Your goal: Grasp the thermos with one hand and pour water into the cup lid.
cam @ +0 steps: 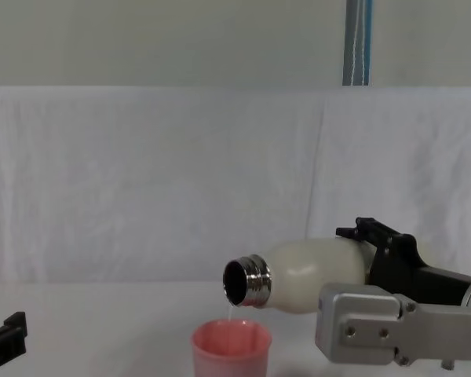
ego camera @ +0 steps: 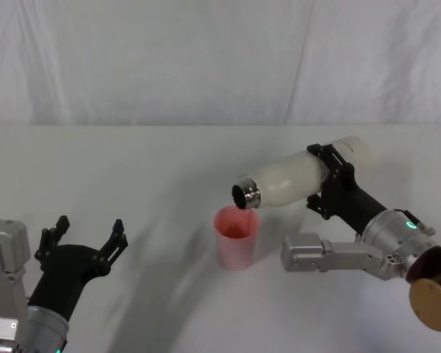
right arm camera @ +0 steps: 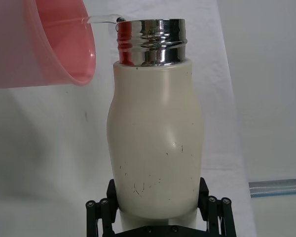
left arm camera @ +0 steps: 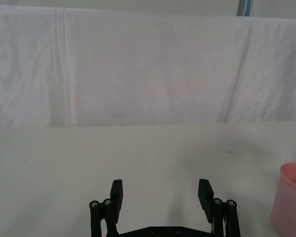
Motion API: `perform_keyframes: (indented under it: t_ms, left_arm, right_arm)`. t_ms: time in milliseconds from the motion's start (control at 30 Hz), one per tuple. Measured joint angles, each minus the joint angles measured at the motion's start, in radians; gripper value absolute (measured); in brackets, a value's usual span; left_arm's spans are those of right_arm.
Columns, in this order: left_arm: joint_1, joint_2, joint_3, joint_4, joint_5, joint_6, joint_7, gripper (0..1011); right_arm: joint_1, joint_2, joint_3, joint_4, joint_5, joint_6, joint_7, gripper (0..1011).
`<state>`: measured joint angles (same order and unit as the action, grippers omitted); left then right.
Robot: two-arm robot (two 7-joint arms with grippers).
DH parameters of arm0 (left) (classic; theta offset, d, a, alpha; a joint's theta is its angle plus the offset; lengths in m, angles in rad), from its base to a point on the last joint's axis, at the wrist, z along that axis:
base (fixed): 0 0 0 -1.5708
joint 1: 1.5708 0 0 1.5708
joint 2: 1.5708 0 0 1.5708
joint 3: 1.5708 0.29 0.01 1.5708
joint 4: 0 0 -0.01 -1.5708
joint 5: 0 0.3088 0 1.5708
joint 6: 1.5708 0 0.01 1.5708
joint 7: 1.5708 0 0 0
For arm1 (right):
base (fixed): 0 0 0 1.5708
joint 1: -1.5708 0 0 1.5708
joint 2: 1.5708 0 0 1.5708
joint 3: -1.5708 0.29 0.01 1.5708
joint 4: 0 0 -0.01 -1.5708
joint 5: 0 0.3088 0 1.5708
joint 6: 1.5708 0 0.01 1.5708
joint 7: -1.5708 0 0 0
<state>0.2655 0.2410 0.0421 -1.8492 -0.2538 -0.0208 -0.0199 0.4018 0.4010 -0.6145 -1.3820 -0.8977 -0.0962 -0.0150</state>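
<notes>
My right gripper (ego camera: 333, 170) is shut on the cream-white thermos (ego camera: 301, 176) and holds it tipped nearly level above the table. The steel neck (ego camera: 245, 195) points left and down, just over the rim of the pink cup lid (ego camera: 236, 237). In the right wrist view a thin stream of water (right arm camera: 103, 19) runs from the thermos (right arm camera: 155, 143) mouth into the cup lid (right arm camera: 49, 44). The chest view shows the thermos (cam: 306, 276) above the cup lid (cam: 231, 348). My left gripper (ego camera: 88, 234) rests open at the near left, apart from both; its fingers (left arm camera: 117, 193) hold nothing.
A white cloth hangs as a backdrop behind the table. The right arm's grey wrist block (ego camera: 320, 256) lies low just right of the cup lid. A blue-and-silver pole (cam: 357, 43) stands behind the backdrop.
</notes>
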Motion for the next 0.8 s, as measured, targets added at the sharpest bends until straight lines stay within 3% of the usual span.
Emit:
perform_keyframes:
  t_ms: [800]
  left_arm:
    - [0.000, 0.000, 0.000, 0.000, 0.000, 0.000, 0.000, 1001]
  right_arm:
    - [0.007, 0.000, -0.006, 0.003, -0.007, 0.001, 0.002, 951]
